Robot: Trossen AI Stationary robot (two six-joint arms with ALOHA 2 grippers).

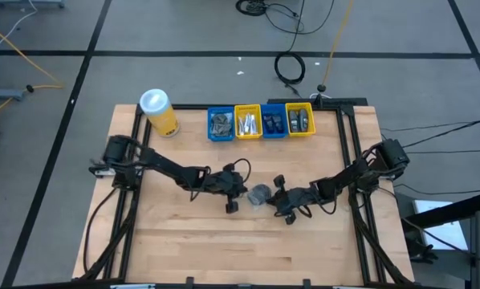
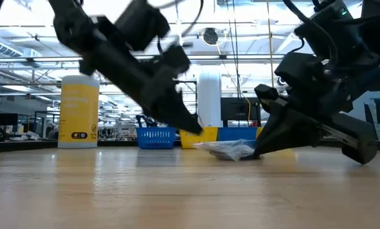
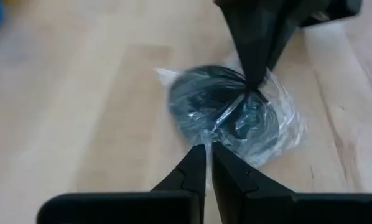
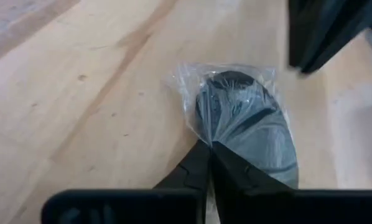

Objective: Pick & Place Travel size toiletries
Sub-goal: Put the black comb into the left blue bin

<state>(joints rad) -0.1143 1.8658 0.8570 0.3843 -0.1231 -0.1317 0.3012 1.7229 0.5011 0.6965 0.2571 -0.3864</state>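
Observation:
A flat round dark disc in a clear plastic wrap lies on the wooden table's middle, between my two grippers. It also shows as the wrapped disc in the low view. My left gripper is shut, its tips at the wrap's edge on the table's left side, and in the low view my left gripper hangs a little above the table. My right gripper is shut on the wrap from the table's right side. My left gripper's shut fingertips stand at the wrap's rim; I cannot tell whether they touch it. My right gripper pinches a gathered fold of the clear wrap over the disc's right part between its two fingertips. It slants down from the table's right side. The wrap creases toward the tips, and the disc rests on the table.
Along the far edge stands a row of small bins: blue, yellow, blue, yellow, with small items inside. A yellow canister with a white lid stands left of them. Bare wood lies toward the near edge.

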